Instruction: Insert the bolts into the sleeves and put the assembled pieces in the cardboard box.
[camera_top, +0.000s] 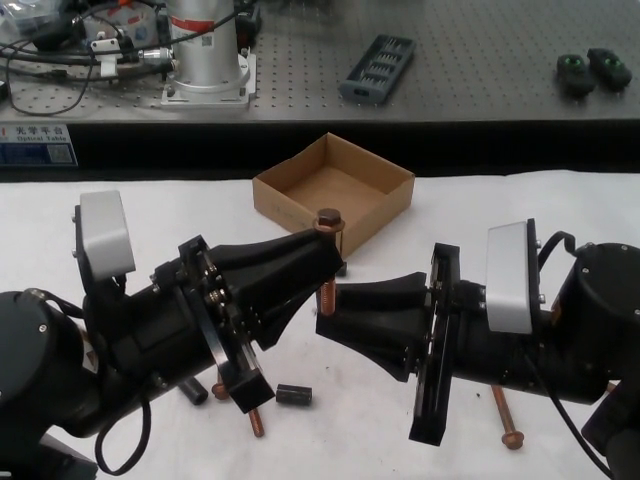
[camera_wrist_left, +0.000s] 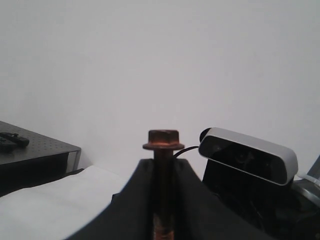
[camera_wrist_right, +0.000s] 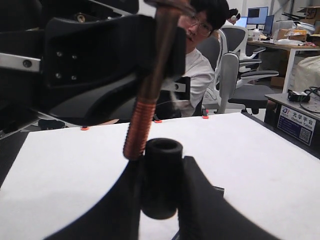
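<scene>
Closest, the right end effector (camera_wrist_right: 162, 190) grips a sleeve (camera_wrist_right: 161, 175) with its hole upward, seemingly so the left end effector (camera_wrist_left: 161, 172), clamped on the head-up bolt (camera_wrist_left: 161, 140), can lower it in; its tip hangs just beside the opening, near the cardboard box (camera_top: 300, 210).

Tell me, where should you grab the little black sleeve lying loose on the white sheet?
Probably around its middle, coming down from above: the short black tube sleeve lies on its side on the white sheet, so jaws can close across it.
</scene>
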